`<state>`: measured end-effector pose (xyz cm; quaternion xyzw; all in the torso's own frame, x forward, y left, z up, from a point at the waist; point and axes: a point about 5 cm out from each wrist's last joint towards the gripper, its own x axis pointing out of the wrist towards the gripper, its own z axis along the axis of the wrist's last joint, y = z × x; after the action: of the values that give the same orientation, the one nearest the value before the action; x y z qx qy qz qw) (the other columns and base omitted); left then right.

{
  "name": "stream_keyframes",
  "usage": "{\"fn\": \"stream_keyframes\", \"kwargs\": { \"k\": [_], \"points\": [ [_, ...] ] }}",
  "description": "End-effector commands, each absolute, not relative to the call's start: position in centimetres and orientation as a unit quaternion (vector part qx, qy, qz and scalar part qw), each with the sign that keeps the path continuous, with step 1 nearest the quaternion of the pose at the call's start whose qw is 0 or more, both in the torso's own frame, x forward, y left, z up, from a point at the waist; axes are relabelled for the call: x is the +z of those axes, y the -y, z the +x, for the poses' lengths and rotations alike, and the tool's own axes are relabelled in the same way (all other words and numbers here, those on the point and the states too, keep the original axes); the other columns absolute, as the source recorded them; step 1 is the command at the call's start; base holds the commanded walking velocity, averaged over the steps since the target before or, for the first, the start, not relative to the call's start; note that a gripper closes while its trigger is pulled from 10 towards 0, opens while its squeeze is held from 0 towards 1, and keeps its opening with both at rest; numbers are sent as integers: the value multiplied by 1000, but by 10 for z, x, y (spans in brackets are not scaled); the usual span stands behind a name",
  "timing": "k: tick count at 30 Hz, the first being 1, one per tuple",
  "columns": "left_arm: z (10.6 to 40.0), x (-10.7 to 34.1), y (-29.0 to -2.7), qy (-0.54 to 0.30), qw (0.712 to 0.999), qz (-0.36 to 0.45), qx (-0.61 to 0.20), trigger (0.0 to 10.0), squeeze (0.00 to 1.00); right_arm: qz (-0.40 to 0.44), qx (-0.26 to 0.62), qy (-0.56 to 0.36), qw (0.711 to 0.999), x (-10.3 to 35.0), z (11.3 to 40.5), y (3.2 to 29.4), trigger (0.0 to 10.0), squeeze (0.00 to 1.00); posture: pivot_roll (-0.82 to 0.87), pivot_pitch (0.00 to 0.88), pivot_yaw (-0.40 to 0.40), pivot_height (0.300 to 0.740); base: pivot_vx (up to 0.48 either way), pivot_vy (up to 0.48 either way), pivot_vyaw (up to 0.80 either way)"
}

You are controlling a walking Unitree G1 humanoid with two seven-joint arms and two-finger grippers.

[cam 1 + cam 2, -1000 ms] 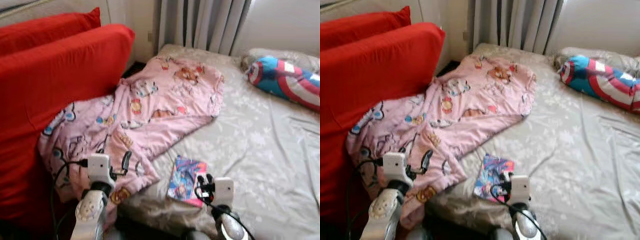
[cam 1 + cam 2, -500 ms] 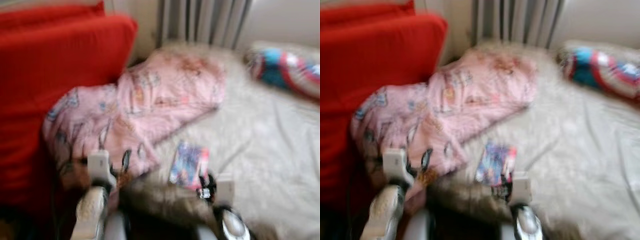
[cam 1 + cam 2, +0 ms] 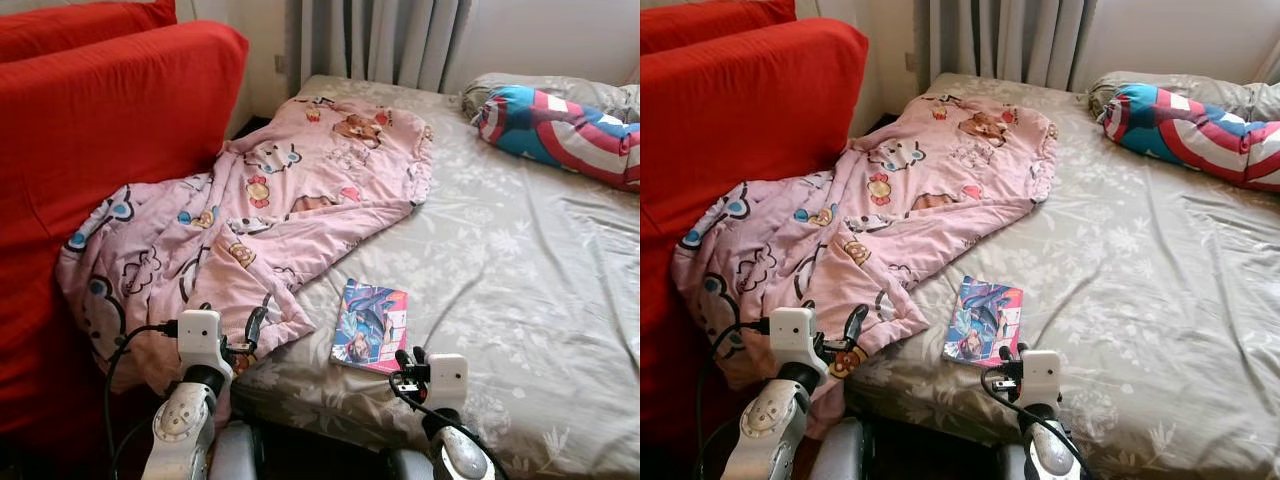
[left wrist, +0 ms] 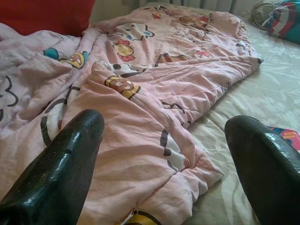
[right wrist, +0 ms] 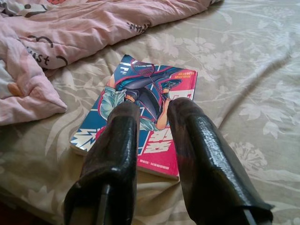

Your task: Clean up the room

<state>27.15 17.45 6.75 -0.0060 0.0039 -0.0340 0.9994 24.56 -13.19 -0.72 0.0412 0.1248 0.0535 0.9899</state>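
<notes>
One bed (image 3: 520, 330): grey-beige floral sheet, stretching ahead of both grippers and off to the right of the right gripper.
One sofa (image 3: 110, 130): red, standing left of the left gripper, its side against the bed; a second red cushion (image 3: 80, 20) shows behind its top edge.
One blanket (image 3: 270, 220): pink with cartoon prints, running from directly under and ahead of the left gripper up across the bed towards the curtain; its near end hangs over the bed's edge beside the sofa.
One curtain (image 3: 370, 40): grey, pleated, far ahead of both grippers, beyond the bed's far edge.
One long pillow (image 3: 560, 135): blue, red and white with a shield pattern, far ahead and to the right of the right gripper; a grey floral pillow (image 3: 560, 92) lies behind it.
One book (image 5: 140, 112): colourful comic cover, flat on the sheet just ahead of the right gripper, just right of the blanket's near corner and not touching it.
Left gripper (image 4: 164, 154): fingers spread wide, holding nothing, poised well above the blanket's near fold; the tips do not touch the cloth.
Right gripper (image 5: 152, 110): fingers drawn narrow with a slim gap between them, holding nothing, tips raised by the book's near right corner; they do not touch the cover.
</notes>
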Motion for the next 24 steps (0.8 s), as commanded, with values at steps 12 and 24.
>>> {"fn": "stream_keyframes", "kwargs": {
  "k": [12, 24],
  "points": [
    [274, 70, -174, -2, 999, -3, -34, 10000, 0, 34, 32, -122, 991, -8, 246, 140, 10000, 0, -85, 71, -44, 601, 0, 0, 0],
    [274, 70, -175, -2, 999, -2, -33, 10000, 0, 34, 34, -128, 991, -10, 246, 138, 10000, 0, -85, 75, -43, 601, 0, 0, 0]
  ]
}}
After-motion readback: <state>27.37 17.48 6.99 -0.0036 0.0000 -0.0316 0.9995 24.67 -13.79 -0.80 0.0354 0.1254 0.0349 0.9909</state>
